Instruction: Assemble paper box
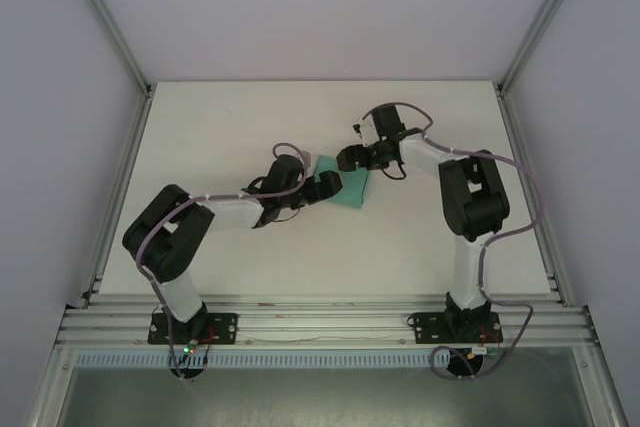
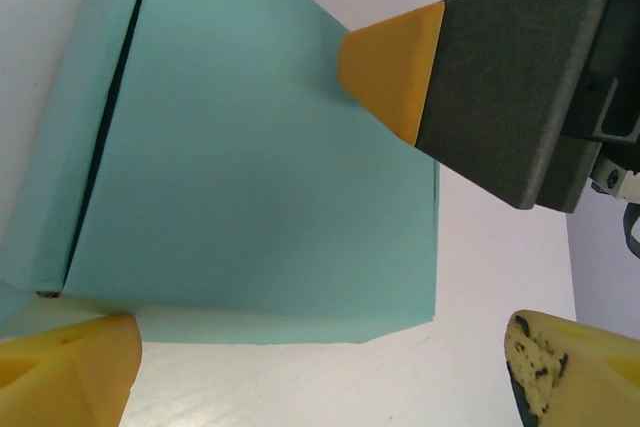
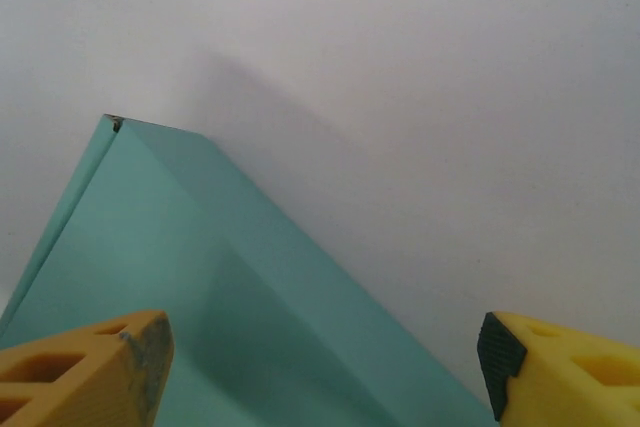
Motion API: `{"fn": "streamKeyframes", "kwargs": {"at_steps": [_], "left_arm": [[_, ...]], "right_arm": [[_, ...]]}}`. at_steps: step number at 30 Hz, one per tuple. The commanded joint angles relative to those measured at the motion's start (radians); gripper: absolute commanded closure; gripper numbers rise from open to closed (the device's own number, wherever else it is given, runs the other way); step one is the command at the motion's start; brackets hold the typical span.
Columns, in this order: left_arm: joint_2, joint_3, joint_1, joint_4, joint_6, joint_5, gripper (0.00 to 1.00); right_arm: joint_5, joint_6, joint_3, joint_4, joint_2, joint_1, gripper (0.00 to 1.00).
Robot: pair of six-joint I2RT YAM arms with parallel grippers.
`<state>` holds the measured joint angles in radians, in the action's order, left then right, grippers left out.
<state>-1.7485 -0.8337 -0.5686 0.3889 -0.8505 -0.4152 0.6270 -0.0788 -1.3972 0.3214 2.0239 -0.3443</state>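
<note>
The paper box (image 1: 352, 190) is a flat teal-green card piece lying on the white table (image 1: 230, 137), between the two arms. My left gripper (image 1: 328, 187) meets its left edge and my right gripper (image 1: 349, 159) hangs over its far edge. In the left wrist view the box (image 2: 260, 167) shows a fold seam on its left. The left gripper (image 2: 320, 377) is open, its left fingertip (image 2: 70, 367) by the box's near corner. The right gripper's yellow fingertip (image 2: 395, 72) hovers over the box's far corner. In the right wrist view the box (image 3: 200, 297) slopes below the right gripper (image 3: 320, 372), which stands open with nothing gripped.
White walls and aluminium frame rails (image 1: 125, 177) enclose the table on three sides. Purple cables (image 1: 520, 197) loop off the right arm. Bare tabletop (image 3: 420, 97) lies beyond the box.
</note>
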Motion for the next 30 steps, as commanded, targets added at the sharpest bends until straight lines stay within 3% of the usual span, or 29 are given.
{"fn": "streamKeyframes", "kwargs": {"at_steps": [1, 8, 11, 13, 24, 30], "left_arm": [[-0.045, -0.048, 0.002, -0.022, -0.008, 0.006, 0.08], [-0.13, -0.101, 0.003, -0.028, -0.035, 0.02, 0.13], [-0.154, -0.132, 0.003, -0.036, -0.053, 0.027, 0.2], [-0.192, -0.145, -0.001, -0.051, -0.074, 0.043, 0.24], [-0.292, -0.164, -0.058, -0.049, -0.201, 0.078, 0.7], [-0.311, -0.192, -0.074, -0.076, -0.216, 0.085, 0.84]], "right_arm": [[0.062, -0.01, -0.029, 0.056, 0.027, -0.016, 0.25], [0.094, -0.026, 0.0, 0.102, 0.046, -0.039, 0.41], [0.107, -0.018, -0.01, 0.119, 0.07, -0.04, 0.51], [0.115, -0.014, -0.02, 0.124, 0.085, -0.042, 0.52], [0.131, -0.073, -0.085, 0.205, 0.148, -0.056, 0.62], [0.126, -0.093, -0.112, 0.235, 0.178, -0.071, 0.64]]}}
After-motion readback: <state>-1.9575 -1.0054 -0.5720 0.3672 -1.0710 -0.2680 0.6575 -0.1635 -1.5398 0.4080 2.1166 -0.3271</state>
